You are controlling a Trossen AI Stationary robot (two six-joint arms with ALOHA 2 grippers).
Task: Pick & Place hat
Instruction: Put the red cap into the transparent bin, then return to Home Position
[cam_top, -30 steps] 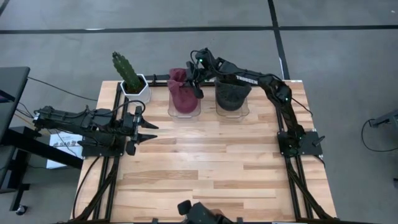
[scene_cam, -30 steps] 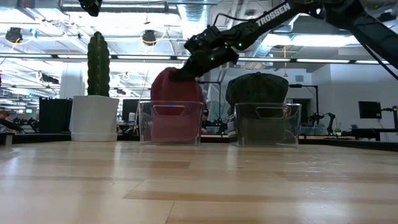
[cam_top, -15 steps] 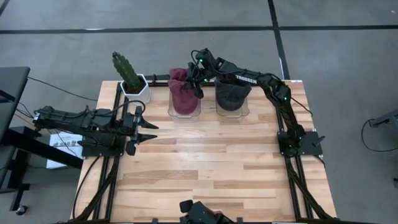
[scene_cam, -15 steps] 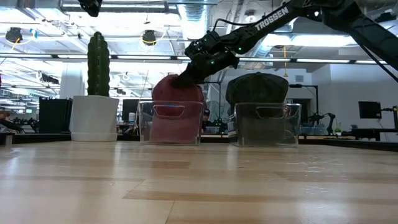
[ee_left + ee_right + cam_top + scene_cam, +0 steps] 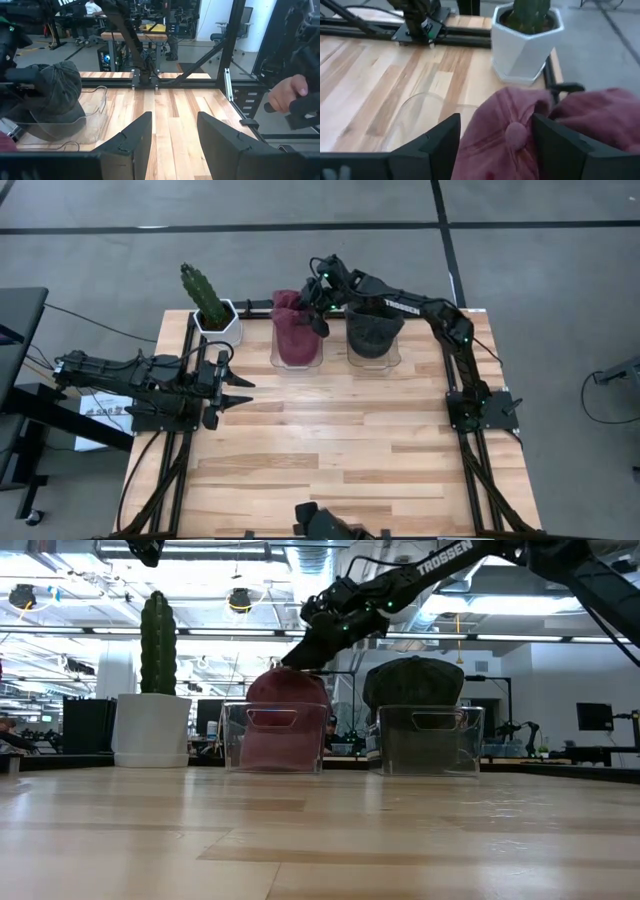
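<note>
A maroon hat [image 5: 293, 330] [image 5: 288, 705] sits in a clear bin [image 5: 273, 745] at the table's far edge, its crown and top button [image 5: 516, 134] facing up. A dark grey hat [image 5: 373, 330] [image 5: 55, 92] fills the clear bin beside it on the right. My right gripper [image 5: 318, 318] [image 5: 296, 660] hovers open just above the maroon hat. In the right wrist view its fingers [image 5: 440, 145] stand either side of the button. My left gripper [image 5: 238, 392] [image 5: 172, 122] waits open at the table's left side.
A cactus in a white pot [image 5: 212, 310] [image 5: 525, 40] stands left of the bins at the far edge. Bare wooden tabletop [image 5: 340, 440] stretches from the bins to the near edge. A person's hand [image 5: 287, 95] shows beyond the table in the left wrist view.
My right gripper has opened and let go of the maroon hat, and rolled slightly. The hat's crown has sunk lower into its clear bin.
</note>
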